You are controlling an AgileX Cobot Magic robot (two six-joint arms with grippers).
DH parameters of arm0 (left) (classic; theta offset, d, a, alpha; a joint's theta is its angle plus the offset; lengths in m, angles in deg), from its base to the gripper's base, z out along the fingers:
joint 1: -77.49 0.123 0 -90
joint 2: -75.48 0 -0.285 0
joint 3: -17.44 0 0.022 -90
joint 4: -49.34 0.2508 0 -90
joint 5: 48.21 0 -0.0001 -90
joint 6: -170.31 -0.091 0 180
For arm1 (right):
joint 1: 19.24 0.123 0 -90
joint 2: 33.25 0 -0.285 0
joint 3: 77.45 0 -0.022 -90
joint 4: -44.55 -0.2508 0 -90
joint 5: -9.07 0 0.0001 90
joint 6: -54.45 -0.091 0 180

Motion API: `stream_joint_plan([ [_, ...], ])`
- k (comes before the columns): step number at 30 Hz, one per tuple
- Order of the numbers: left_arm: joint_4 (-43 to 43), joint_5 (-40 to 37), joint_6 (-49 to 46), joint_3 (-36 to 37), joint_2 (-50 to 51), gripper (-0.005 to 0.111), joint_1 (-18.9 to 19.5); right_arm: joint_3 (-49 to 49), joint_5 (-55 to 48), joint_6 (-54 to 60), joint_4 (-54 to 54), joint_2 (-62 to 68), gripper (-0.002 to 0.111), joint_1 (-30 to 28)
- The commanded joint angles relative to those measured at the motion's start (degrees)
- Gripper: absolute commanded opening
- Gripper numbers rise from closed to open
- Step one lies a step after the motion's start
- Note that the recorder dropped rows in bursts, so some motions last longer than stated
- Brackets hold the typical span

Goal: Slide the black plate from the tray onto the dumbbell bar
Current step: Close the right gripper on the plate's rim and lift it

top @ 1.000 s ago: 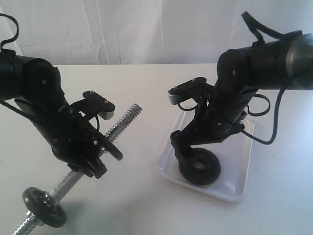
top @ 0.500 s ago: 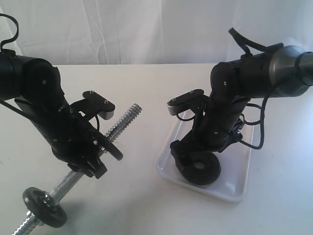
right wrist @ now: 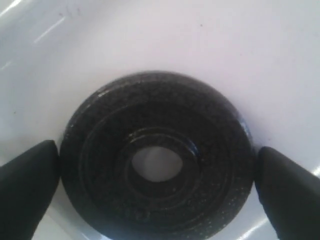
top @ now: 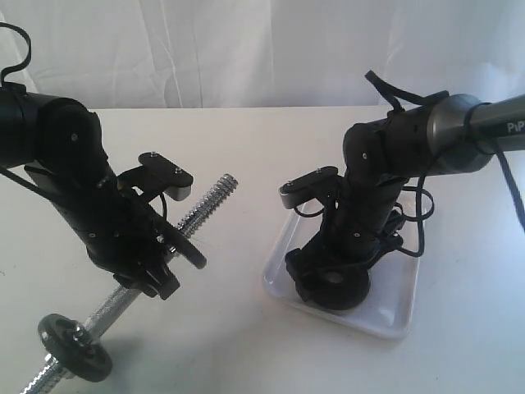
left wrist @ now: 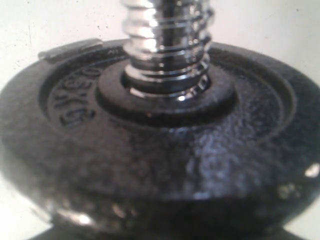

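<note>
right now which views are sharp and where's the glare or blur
Exterior view: soft overall, white backdrop and table washed out, so the tray rim barely stands out. Left wrist view: very close, glare on the dumbbell bar threads, the disc blurring at its near edge. Right wrist view: black plate fairly sharp, fingertips at the sides blurred.

The right arm (top: 492, 123) shows "PiP"; raised lettering on the disc (left wrist: 150, 150) is partly readable.

The black plate (right wrist: 210, 160) is grainy matt; the dumbbell bar (left wrist: 167, 45) shiny chrome (threaded).
</note>
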Motion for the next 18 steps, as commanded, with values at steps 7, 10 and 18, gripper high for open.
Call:
stream_joint_plan([
  [7, -2.9, 0.8, 0.7, -1.2, -3.0, 0.000, -0.1, 0.0, -4.7, -2.4, -0.3, 3.3, 0.102, 0.2],
  [10, -2.9, 0.8, 0.7, -1.2, -3.0, 0.000, -0.1, -0.1, -5.5, -3.5, -0.3, 3.3, 0.094, 0.2],
  [18, -2.9, 0.8, 0.7, -1.2, -3.0, 0.000, -0.1, -0.1, -6.8, -4.9, -0.3, 3.3, 0.036, 0.2],
])
